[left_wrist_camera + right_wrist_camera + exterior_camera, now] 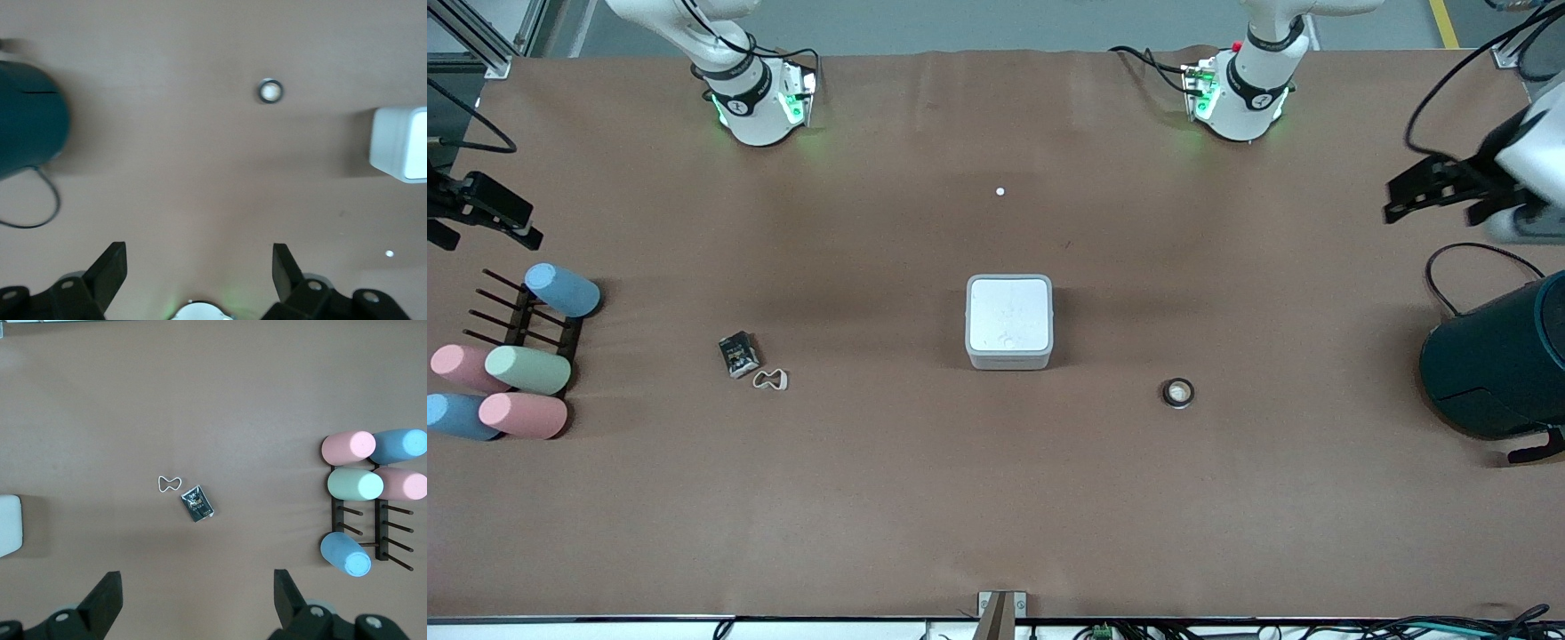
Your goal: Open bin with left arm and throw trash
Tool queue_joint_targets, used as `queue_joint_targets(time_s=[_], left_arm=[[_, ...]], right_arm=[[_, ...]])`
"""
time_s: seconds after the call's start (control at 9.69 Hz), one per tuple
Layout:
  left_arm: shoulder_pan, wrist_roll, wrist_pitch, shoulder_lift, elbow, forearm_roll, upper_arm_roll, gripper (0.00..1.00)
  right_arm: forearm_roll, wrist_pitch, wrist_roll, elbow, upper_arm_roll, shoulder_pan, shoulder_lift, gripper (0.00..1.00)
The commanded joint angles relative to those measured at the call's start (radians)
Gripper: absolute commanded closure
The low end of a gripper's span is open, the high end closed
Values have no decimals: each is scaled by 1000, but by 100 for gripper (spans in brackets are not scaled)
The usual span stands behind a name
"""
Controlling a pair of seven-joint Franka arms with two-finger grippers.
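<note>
Left wrist view: the left gripper [199, 267] hangs empty, fingers spread, above bare table at its own end, likely readied for the ring; the bin [1009, 322] sits mid-table with its lid down. The right gripper [198, 597] waits, fingers apart, over its end. The ring [1178, 393], wrapper [738, 354] and band [770, 380] lie loose, well apart from the bin.

One white bin [1009, 322], three trash pieces [739, 354], five pastel cups [527, 370], one teal cylinder [1498, 360].
</note>
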Motion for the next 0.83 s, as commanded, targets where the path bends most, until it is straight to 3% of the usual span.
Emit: queue_joint_targets(time_s=[0.0,0.21,0.31,0.62,0.72], left_arm=[[-69,-135,62,121,16,-94,-24,40],[-204,-322,191,209,18,-99,-32,84],[-253,-376,252,257,19,-98,-33,98],[-373,-432,471,392,27,-93,-35,100],[-402,-438,533,453,78,-95,-35,100]], right_arm=[[13,2,2,-24,10,27,3,0],[12,5,-53,-61,10,75,15,0],[13,40,-93,-86,10,90,23,0],[-5,55,-138,-104,10,187,76,0],[-2,65,-142,-98,11,201,119,0]])
